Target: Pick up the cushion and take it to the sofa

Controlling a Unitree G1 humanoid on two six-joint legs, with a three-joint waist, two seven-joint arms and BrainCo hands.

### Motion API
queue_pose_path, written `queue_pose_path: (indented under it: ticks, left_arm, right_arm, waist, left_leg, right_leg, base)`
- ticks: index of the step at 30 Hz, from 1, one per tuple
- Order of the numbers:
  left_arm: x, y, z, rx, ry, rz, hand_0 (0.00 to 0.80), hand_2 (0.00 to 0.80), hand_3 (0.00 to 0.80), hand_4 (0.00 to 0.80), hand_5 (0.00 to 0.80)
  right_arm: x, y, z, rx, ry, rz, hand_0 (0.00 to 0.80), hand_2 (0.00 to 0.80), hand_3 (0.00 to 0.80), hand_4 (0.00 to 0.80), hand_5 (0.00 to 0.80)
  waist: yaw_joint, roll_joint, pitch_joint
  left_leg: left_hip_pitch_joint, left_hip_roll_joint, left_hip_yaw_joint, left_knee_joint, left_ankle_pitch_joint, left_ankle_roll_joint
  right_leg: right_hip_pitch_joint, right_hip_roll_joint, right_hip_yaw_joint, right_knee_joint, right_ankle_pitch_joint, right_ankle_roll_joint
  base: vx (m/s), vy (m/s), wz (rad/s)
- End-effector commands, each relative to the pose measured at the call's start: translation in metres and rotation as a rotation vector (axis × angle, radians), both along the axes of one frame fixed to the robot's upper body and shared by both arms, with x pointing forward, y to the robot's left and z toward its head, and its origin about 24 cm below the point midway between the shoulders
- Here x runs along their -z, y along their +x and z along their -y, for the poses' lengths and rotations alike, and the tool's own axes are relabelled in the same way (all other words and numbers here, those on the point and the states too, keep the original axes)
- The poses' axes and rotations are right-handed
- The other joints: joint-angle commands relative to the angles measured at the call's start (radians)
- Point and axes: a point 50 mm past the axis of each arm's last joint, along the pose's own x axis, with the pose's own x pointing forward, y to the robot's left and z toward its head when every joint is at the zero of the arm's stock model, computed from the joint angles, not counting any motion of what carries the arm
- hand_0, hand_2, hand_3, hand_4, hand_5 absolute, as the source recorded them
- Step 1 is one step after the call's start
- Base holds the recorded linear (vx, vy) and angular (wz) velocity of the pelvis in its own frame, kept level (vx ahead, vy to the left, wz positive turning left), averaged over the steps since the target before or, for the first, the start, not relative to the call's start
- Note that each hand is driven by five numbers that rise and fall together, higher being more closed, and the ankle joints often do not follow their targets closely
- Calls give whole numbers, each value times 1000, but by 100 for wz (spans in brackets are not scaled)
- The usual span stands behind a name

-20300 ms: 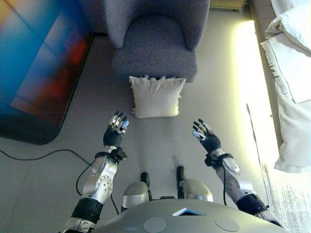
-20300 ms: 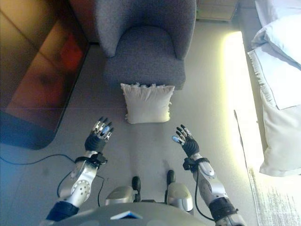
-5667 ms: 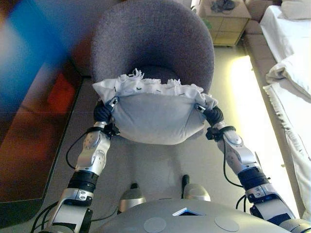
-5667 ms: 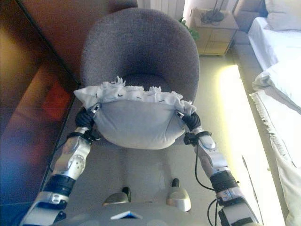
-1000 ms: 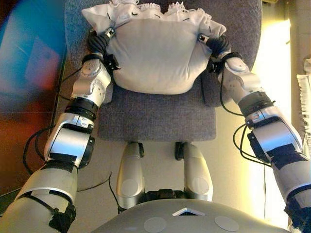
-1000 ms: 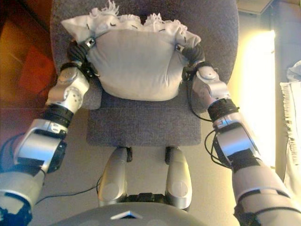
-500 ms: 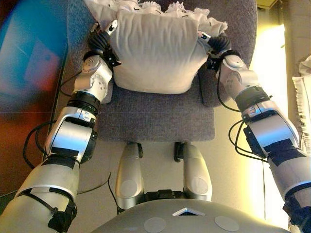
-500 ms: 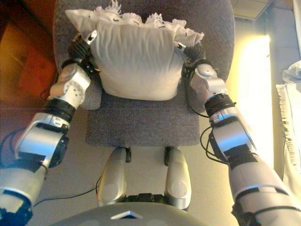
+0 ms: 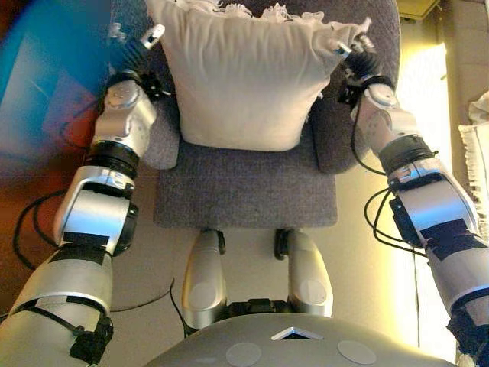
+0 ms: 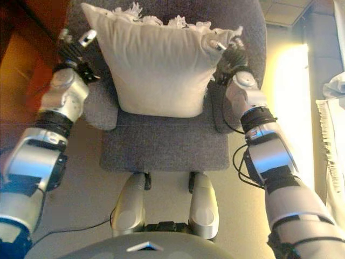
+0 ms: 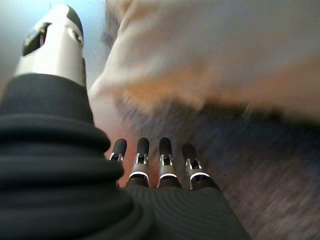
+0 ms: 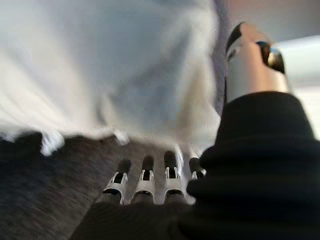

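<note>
The cream cushion (image 9: 244, 84) with a frilled top edge stands on the grey armchair (image 9: 244, 191), leaning against its backrest. My left hand (image 9: 137, 50) is by the cushion's upper left corner, with straight fingers (image 11: 150, 155) and nothing in them. My right hand (image 9: 359, 60) is by the cushion's upper right corner, its fingers (image 12: 145, 180) also straight and holding nothing. Whether it touches the frill there I cannot tell.
A dark glossy cabinet (image 9: 38, 115) runs along the left side. White bed linen (image 9: 477, 145) shows at the right edge, beyond a bright strip of floor (image 9: 428, 99). A wooden bedside unit (image 9: 419, 8) is at the top right.
Both hands have come off the cushion. The left hand has swung out to the left, the right hand slightly outward. The cushion now stands more upright against the backrest.
</note>
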Motion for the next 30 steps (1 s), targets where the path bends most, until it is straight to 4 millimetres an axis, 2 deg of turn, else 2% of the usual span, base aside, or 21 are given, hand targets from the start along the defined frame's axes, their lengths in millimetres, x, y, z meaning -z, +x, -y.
queue_pose_path:
  ticks: [1, 3, 6, 10, 13, 18, 22, 25, 30]
  left_arm:
    - [-12, -8, -17, -84, 145, 104, 0, 0, 0, 0, 0]
    - [-9, -12, -20, -71, 221, 98, 0, 0, 0, 0, 0]
    - [-5, -20, -27, -67, 244, 102, 0, 0, 0, 0, 0]
    - [5, -29, -38, -84, 198, 100, 0, 0, 0, 0, 0]
    - [16, -36, -43, -87, 104, 120, 0, 0, 0, 0, 0]
    - [46, -53, -27, 27, -40, 152, 0, 0, 0, 0, 0]
    - [79, -84, -3, 170, -159, 171, 0, 0, 0, 0, 0]
    - [98, -104, 13, 235, -198, 154, 0, 0, 0, 0, 0]
    - [133, -128, 21, 285, -352, 84, 0, 0, 0, 0, 0]
  right_arm:
    - [-9, -10, 39, 182, -52, 85, 0, 0, 0, 0, 0]
    - [-3, -16, 50, 208, -50, 74, 0, 0, 0, 0, 0]
    - [9, -25, 68, 217, -56, 47, 0, 0, 0, 0, 0]
    - [27, -36, 85, 231, -48, 14, 0, 0, 0, 0, 0]
    - [39, -43, 90, 219, -20, 12, 0, 0, 0, 0, 0]
    - [64, -57, 64, 74, -40, -3, 0, 0, 0, 0, 0]
    - [97, -91, 39, -110, 7, 28, 0, 0, 0, 0, 0]
    - [115, -113, 14, -257, 101, 50, 0, 0, 0, 0, 0]
    - [146, -140, -15, -392, 284, 27, 0, 0, 0, 0, 0]
  waist:
    - [-1, 0, -72]
    - [2, -2, -85]
    - [7, -7, -113]
    - [9, -7, -155]
    - [6, -8, -184]
    - [2, -3, -231]
    - [-4, 1, -258]
    - [-6, 7, -268]
    - [-4, 11, -281]
  left_leg:
    - [38, 33, -16, 99, -120, -66]
    - [59, 35, -12, 81, -115, -65]
    - [100, 34, -7, 43, -106, -63]
    - [169, 33, 12, -25, -87, -57]
    - [214, 35, 25, -69, -75, -56]
    - [294, 28, 40, -168, -47, -50]
    - [353, 19, 51, -252, -18, -35]
    - [383, 16, 59, -292, -4, -27]
    - [418, 15, 73, -312, 0, -21]
  right_leg:
    - [122, -79, 62, -236, 146, 87]
    - [145, -78, 55, -259, 153, 90]
    - [188, -74, 51, -302, 164, 94]
    - [247, -66, 40, -361, 178, 99]
    - [287, -60, 33, -404, 189, 101]
    - [350, -41, 25, -466, 202, 100]
    - [385, -17, 17, -498, 204, 93]
    - [405, -2, 10, -512, 203, 83]
    - [432, 15, -6, -532, 204, 67]
  base:
    - [81, -15, 2]
    - [88, -25, 2]
    - [102, -28, -1]
    - [98, -24, -3]
    - [101, -24, -10]
    - [107, -13, -6]
    - [34, -16, 0]
    - [-10, -12, 2]
    - [0, 0, 0]
